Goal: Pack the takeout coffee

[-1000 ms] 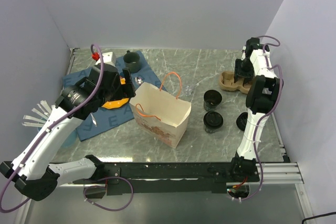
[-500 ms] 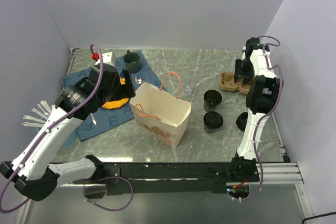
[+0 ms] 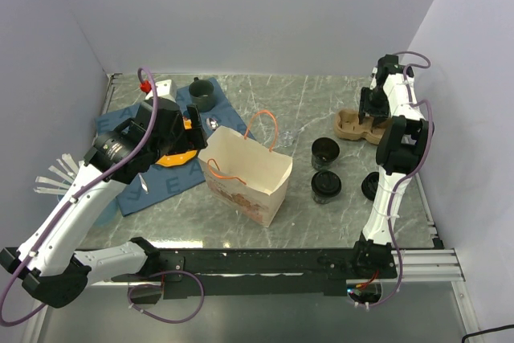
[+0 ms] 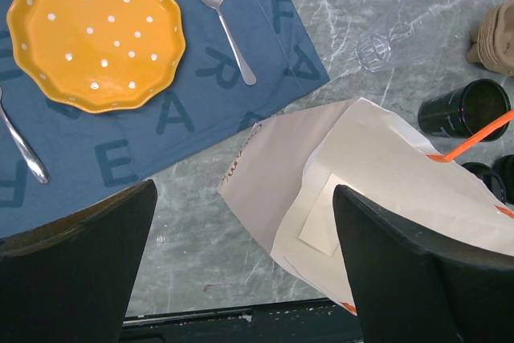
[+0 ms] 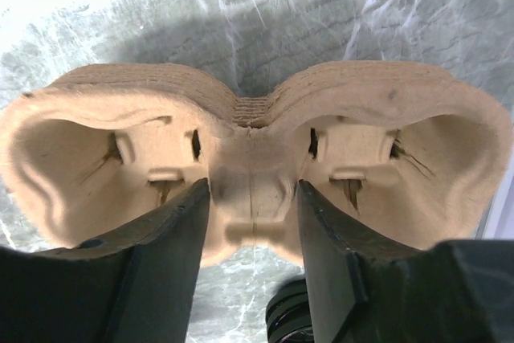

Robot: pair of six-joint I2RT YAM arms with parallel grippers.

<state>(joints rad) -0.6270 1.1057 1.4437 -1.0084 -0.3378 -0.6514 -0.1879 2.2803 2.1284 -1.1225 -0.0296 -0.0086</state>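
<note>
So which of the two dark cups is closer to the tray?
The far cup, just left of the tray; the other cup stands nearer the camera, farther from the tray.

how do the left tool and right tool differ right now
The left tool stands wide open and holds nothing; the right tool is part open around the narrow middle of the pulp tray. The left tool hangs over the paper bag's edge and the blue placemat; the right tool is low at the table's far right. Both have two dark fingers.
</note>
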